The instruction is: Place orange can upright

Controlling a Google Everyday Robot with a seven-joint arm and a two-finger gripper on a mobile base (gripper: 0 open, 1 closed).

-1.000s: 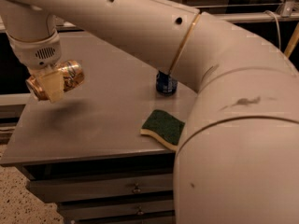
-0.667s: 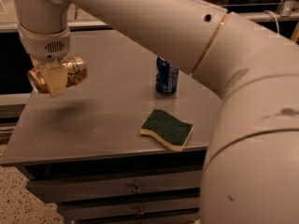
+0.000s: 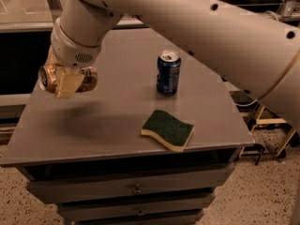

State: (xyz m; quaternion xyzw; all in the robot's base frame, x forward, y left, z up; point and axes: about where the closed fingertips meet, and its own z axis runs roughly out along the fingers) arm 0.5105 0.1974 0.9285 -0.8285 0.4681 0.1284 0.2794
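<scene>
**Camera view: orange can gripped sideways over the table's left side**

Camera view shows the gripper (image 3: 64,84) at about 9 o'clock from the middle of the table (image 3: 117,102), hanging over the left part of the grey top. Its fingers are closed on the orange can (image 3: 87,78), with one pale finger (image 3: 65,86) lying across the front of the can's body. The can lies on its side, not upright: its silver top faces 9 o'clock, toward the table's left edge, and its base points to 3 o'clock. A soft dark shadow (image 3: 89,121) lies on the tabletop at roughly 5 o'clock from the can and apart from it, so the can appears to be held clear of the surface.

The arm (image 3: 211,27) runs from the gripper's wrist toward 2 o'clock, crossing the upper part of the view above the table.

A blue can (image 3: 168,74) stands upright at about 1 o'clock from the table's middle, well apart from the gripper. A green sponge (image 3: 168,129) with a yellow underside lies flat at about 4 o'clock, near the front edge and at 6 o'clock from the blue can. Drawers (image 3: 136,189) sit under the tabletop, over a speckled floor (image 3: 262,191).
</scene>
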